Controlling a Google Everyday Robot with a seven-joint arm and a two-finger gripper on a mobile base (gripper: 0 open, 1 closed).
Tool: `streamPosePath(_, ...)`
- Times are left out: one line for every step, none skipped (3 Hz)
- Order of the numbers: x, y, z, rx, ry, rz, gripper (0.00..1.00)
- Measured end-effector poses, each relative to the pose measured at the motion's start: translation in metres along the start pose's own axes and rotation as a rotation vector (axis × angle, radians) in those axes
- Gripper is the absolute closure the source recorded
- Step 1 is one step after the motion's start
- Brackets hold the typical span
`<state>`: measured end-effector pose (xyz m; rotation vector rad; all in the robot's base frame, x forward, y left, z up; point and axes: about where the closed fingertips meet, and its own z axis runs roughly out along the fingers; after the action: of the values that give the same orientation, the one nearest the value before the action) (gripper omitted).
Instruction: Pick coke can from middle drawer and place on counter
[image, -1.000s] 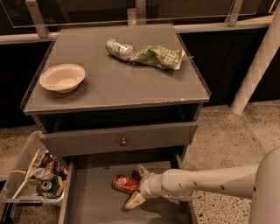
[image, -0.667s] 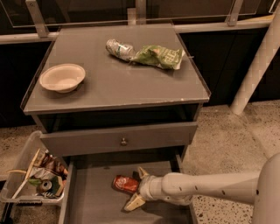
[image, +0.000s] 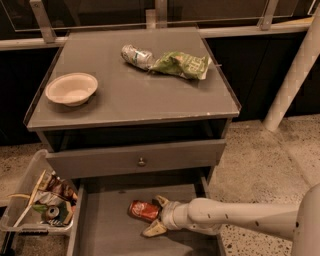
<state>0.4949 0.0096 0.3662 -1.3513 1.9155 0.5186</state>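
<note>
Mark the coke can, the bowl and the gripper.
coke can (image: 142, 210): camera view, on its red side.
bowl (image: 71, 88): camera view, on its inner floor.
gripper (image: 154, 216): camera view, midway between its open jaws, over the middle drawer (image: 110, 235), at the can's right end.

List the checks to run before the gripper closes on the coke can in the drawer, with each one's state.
1. Middle drawer pulled open: ok.
2. Coke can lying on its side on the drawer floor, unobstructed: ok.
3. Gripper at the can's right end, one finger on either side: ok.
4. Can gripped: not ok, fingers are open.
5. Bare spot on the counter between bowl and chip bag: ok.
6. Room to lift past the drawer front above: cannot tell.
</note>
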Motion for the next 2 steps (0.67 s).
streamPosePath(0.0000,0.0000,0.0000,0.000,0.000,0.000,0.42)
streamPosePath(0.0000,0.0000,0.0000,0.000,0.000,0.000,0.64)
